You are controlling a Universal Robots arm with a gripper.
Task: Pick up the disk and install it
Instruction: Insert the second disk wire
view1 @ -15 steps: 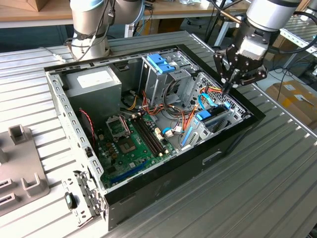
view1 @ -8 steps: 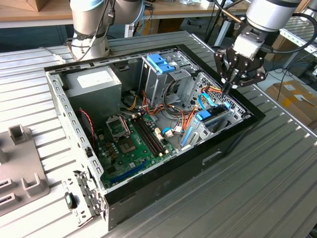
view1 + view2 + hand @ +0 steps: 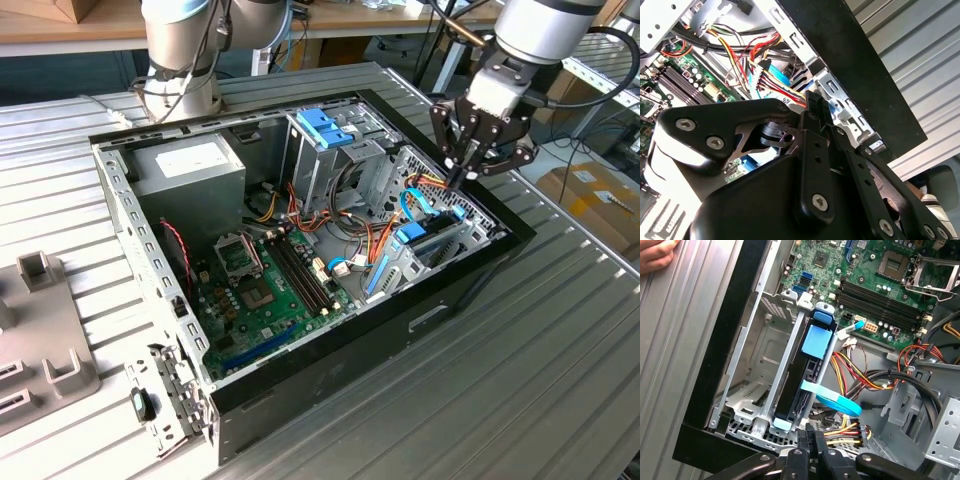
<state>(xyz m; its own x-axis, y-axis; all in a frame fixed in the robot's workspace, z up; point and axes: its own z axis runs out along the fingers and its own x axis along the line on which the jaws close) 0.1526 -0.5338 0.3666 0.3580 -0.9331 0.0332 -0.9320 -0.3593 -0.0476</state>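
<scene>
The disk (image 3: 799, 385) stands on edge in the metal drive bay (image 3: 760, 360) at the end of the open computer case (image 3: 330, 350), its blue side rail (image 3: 817, 340) facing up. In the exterior view the disk (image 3: 425, 235) sits low in the case's right end. My gripper (image 3: 457, 180) hovers just above that bay, over the case wall, with its fingers nearly together and most likely something thin between them. In the first wrist view the gripper (image 3: 811, 435) is a short way off the disk's end, beside the cable plugs. The second wrist view has the gripper (image 3: 815, 100) above the coloured cables.
Bundles of red, yellow and black cables (image 3: 865, 375) and a blue flat cable (image 3: 837, 402) lie beside the bay. The motherboard (image 3: 260, 290), a power supply (image 3: 190, 165) and a tall cage with a blue top (image 3: 325, 130) fill the case. A hand (image 3: 655, 255) rests on the ribbed table.
</scene>
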